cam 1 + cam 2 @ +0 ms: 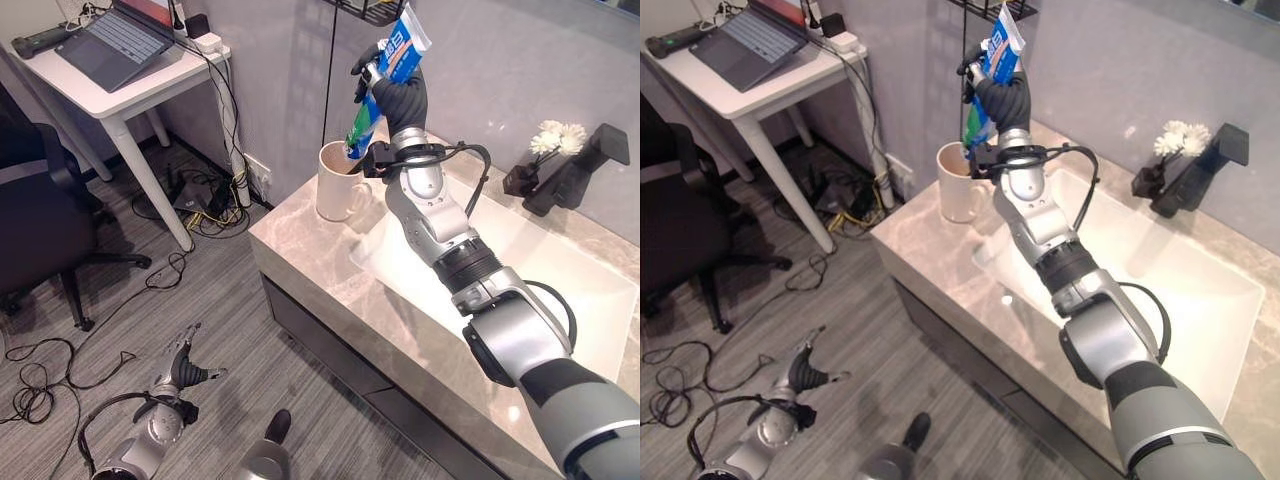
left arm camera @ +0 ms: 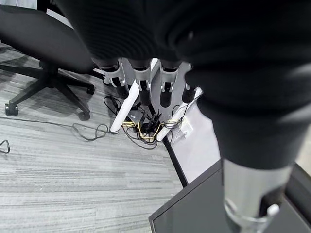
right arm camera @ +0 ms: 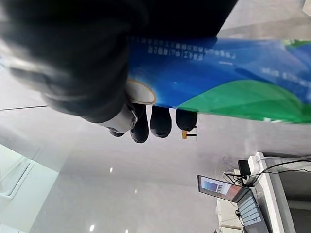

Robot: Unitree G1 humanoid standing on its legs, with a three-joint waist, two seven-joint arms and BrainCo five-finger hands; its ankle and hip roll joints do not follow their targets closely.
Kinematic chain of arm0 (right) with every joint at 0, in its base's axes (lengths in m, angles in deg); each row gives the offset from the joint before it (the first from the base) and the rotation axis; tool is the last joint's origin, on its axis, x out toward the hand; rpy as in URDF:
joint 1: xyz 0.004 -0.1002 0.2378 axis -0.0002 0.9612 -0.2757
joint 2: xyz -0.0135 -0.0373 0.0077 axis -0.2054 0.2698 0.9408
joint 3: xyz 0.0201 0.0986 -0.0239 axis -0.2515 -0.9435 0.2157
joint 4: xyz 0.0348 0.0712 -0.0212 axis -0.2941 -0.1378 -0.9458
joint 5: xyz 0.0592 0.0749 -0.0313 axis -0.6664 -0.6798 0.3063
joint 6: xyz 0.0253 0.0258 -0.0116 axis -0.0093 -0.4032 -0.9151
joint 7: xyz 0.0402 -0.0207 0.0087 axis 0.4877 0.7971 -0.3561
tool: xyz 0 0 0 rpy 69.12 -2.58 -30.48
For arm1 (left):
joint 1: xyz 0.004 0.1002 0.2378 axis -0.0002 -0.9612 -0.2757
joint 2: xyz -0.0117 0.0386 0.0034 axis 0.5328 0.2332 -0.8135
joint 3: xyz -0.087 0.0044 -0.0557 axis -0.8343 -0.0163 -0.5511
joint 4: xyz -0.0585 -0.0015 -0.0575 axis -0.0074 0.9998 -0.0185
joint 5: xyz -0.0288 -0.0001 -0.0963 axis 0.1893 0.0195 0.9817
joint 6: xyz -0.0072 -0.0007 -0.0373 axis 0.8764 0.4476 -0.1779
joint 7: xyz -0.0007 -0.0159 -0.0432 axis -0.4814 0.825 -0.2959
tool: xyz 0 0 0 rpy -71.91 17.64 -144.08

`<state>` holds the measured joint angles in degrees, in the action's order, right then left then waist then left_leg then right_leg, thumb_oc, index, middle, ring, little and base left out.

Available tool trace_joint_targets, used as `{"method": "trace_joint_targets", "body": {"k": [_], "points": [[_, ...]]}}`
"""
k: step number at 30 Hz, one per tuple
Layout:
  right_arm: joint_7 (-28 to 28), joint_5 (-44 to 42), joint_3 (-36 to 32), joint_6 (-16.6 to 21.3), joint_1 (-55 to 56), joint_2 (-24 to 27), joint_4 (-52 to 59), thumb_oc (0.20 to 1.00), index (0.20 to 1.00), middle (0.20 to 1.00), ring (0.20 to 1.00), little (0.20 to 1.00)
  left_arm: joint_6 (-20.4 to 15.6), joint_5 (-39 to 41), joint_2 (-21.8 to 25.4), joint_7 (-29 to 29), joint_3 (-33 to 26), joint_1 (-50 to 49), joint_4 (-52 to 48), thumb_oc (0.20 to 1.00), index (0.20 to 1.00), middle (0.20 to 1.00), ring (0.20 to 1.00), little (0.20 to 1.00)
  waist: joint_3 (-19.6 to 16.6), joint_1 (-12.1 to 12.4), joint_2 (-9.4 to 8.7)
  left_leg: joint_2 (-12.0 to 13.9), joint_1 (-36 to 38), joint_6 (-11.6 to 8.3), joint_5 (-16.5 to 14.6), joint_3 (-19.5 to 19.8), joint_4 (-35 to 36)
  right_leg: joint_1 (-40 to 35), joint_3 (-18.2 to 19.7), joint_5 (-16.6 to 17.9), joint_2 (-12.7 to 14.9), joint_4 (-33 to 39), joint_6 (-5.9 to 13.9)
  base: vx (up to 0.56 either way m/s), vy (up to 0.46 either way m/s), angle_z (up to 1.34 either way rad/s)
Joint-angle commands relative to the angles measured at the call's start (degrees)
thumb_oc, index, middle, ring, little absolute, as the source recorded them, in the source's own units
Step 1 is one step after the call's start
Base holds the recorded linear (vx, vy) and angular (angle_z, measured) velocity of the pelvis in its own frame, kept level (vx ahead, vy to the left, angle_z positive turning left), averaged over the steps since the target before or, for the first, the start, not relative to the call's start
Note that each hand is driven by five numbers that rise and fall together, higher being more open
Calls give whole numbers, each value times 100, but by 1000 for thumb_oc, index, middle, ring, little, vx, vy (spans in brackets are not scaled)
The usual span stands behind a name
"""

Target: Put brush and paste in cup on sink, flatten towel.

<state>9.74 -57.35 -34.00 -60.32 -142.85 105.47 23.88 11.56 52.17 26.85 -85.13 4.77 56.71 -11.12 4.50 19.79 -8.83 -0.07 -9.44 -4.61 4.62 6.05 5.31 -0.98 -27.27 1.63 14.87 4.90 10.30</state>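
Nearby, mug (image 1: 339, 182) w/ faucet (image 1: 577, 168) beyond

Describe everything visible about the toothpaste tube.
The toothpaste tube is a soft-looking blue tube with a green lower part and a white flat crimped end on top. It is held nearly upright, leaning slightly, in the right hand, whose fingers curl round its middle. Its lower end reaches the mouth of the white cup on the marble counter.

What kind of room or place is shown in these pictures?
Probably a bathroom mock-up set inside an office or lab. A marble-look counter holds a white basin with a dark tap and a cup. Right beside it are a white desk with a laptop, and a black office chair.
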Motion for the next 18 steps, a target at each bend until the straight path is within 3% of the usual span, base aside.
{"method": "trace_joint_targets", "body": {"k": [1,14,15,16,17,18], "points": [[-19,-2,25,265,-263,334,148,200,200,200,200,200,-217,112,119,-30,99,265,95,1000,1000,1000,1000,1000,71,71,-231,-37,-396,96,116,-216,-31,-384,119,1616,540,-135,438,0,0,0],[2,101,89,208,-289,284,5,200,200,200,200,200,-216,175,99,-5,173,353,67,1000,1000,1000,1000,1000,164,71,-310,-42,-473,112,128,-209,-31,-308,126,1661,516,-144,433,0,0,0],[2,102,89,209,-289,283,4,489,489,489,489,489,-216,175,99,-5,172,353,67,1000,1000,1000,1000,1000,164,72,-310,-42,-472,112,127,-210,-31,-308,126,1661,516,-144,433,0,0,0],[24,160,101,184,-295,270,-40,564,564,564,564,564,-210,179,82,-17,173,365,109,1000,1000,1000,1000,1000,160,66,-317,-40,-466,112,127,-209,-31,-308,136,1664,512,-139,431,0,0,0],[50,272,166,153,-346,262,-107,1000,1000,1000,1000,1000,-211,195,63,-37,167,380,157,1000,1000,1000,1000,1000,148,55,-332,-33,-457,114,121,-211,-31,-302,158,1665,503,-133,426,0,0,0],[51,273,168,153,-347,261,-108,1000,1000,1000,1000,1000,-212,195,62,-38,166,381,158,1000,1000,1000,1000,1000,149,55,-331,-33,-457,114,121,-212,-31,-302,159,1665,503,-133,426,0,0,0]]}}
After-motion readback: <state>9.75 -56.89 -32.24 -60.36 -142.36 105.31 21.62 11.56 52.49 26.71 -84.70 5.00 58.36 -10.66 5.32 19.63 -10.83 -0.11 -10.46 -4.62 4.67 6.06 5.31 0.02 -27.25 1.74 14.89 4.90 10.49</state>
